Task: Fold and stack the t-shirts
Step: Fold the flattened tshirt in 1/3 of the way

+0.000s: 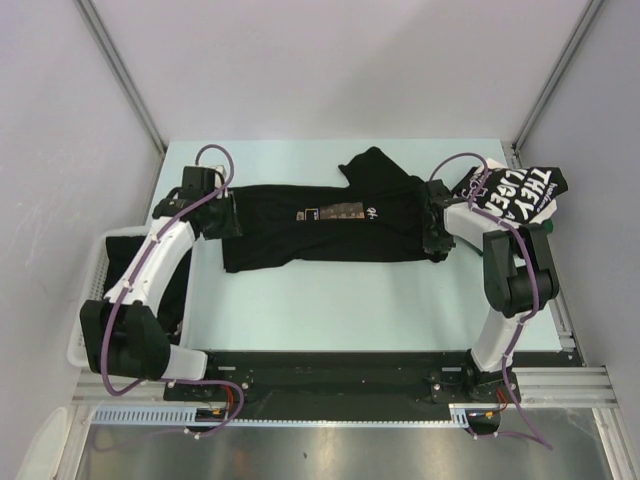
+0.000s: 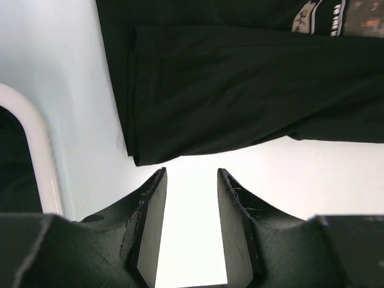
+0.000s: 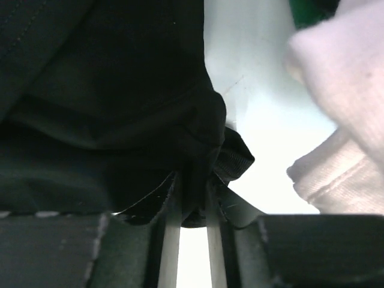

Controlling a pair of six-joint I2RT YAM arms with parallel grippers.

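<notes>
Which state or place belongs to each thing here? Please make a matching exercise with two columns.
Things:
1. left end effector
2. right end effector
3. lettered shirt
4. basket

States or places:
A. beside the left edge of the table
B. pinching the black shirt
C. open, nothing between the fingers
D. far right corner of the table

Pairs: 1-C; 2-B; 3-D; 4-A

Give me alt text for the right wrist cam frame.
Close-up of the right gripper pinching a bunched edge of the black t-shirt between its jaws. The pale table shows behind it, and a blurred pale cloth fills the right side.
</notes>
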